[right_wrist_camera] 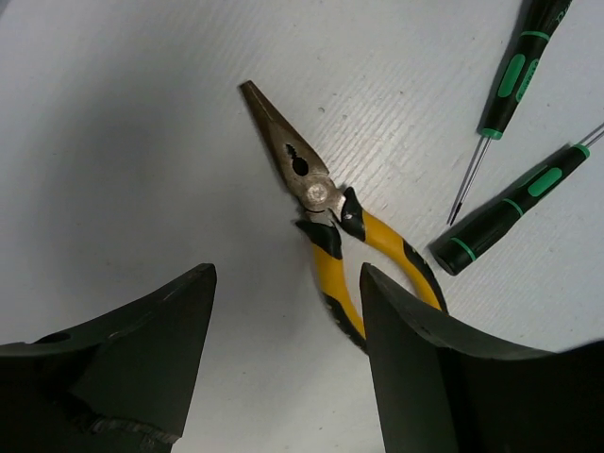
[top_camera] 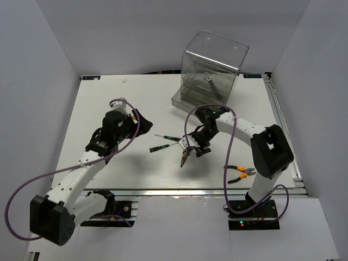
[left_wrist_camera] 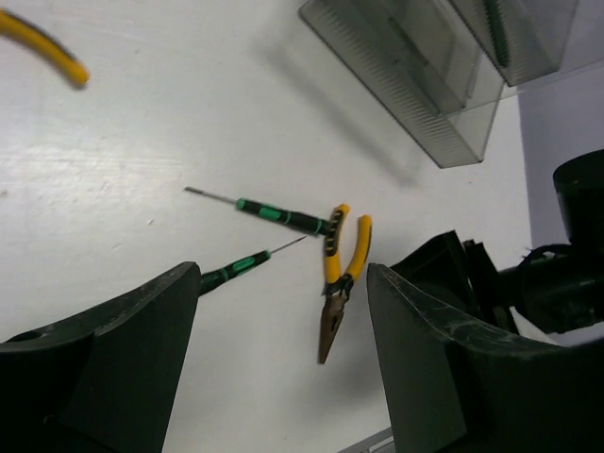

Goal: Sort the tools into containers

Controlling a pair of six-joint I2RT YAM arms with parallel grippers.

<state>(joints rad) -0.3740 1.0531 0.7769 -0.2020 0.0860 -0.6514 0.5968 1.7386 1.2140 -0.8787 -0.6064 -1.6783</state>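
Observation:
The yellow-handled pliers [top_camera: 185, 155] lie on the white table, nose toward the front; they also show in the left wrist view [left_wrist_camera: 342, 274] and the right wrist view [right_wrist_camera: 326, 217]. Two black-green screwdrivers [top_camera: 165, 137] [top_camera: 161, 147] lie just left of them. My right gripper [top_camera: 194, 145] [right_wrist_camera: 288, 316] hangs open just over the pliers' handles, one handle passing under its right finger. My left gripper [top_camera: 136, 120] [left_wrist_camera: 283, 326] is open and empty, left of the screwdrivers. The orange-black cutters [top_camera: 241, 173] lie near the right arm's base. The smoky cabinet [top_camera: 213, 64] stands at the back, a grey tool visible inside.
One shallow drawer [top_camera: 191, 101] [left_wrist_camera: 401, 90] sticks out of the cabinet at table level. The right arm's purple cable [top_camera: 230, 142] loops over the table between the pliers and the cutters. An orange handle [left_wrist_camera: 42, 45] shows blurred at the left wrist view's top-left edge.

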